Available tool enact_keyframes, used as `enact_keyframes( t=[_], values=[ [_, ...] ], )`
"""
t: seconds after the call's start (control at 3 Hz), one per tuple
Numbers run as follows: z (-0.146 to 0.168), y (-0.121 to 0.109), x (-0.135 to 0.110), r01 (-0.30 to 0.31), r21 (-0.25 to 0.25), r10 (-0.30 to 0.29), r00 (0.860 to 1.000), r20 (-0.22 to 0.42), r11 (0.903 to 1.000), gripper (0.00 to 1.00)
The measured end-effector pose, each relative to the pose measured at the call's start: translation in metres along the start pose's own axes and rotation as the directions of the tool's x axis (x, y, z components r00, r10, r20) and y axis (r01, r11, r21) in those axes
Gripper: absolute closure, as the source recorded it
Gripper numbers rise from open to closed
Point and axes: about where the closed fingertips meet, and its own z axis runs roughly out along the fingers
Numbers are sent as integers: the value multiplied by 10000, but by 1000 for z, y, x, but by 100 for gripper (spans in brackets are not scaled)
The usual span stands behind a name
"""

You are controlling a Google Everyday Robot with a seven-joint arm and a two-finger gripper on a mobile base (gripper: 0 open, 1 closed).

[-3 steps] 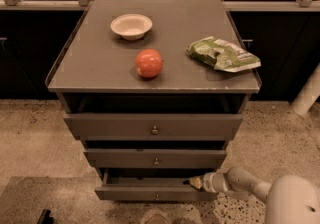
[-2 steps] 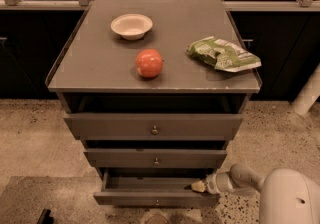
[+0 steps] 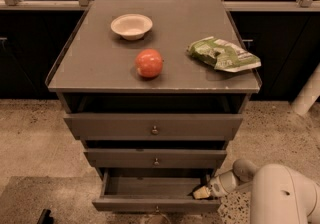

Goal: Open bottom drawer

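Observation:
The bottom drawer [image 3: 150, 203] is the lowest of three dark grey drawers in the cabinet. It stands pulled out toward me, and its inside shows dark and bare. Its knob is only partly seen at the picture's lower edge. My gripper [image 3: 201, 192] is at the drawer's right front corner, its pale tip reaching over the right end of the drawer front. The white arm [image 3: 280, 193] comes in from the lower right.
The middle drawer [image 3: 156, 158] and top drawer [image 3: 154, 127] sit above it, slightly out. On the cabinet top are a white bowl [image 3: 131, 25], a red apple [image 3: 149, 63] and a green chip bag [image 3: 224, 54]. Speckled floor surrounds the cabinet.
The bottom drawer has slid further out toward me. My gripper and arm have moved with it, slightly toward the picture's lower edge.

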Motion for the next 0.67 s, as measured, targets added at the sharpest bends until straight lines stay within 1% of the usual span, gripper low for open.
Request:
enact_keyframes(
  t=[0.33, 0.67],
  values=[
    [0, 0, 0, 0, 0, 0, 10000, 4, 10000, 100],
    [-2, 8, 3, -22, 55, 19, 9988, 494, 10000, 100]
  ],
)
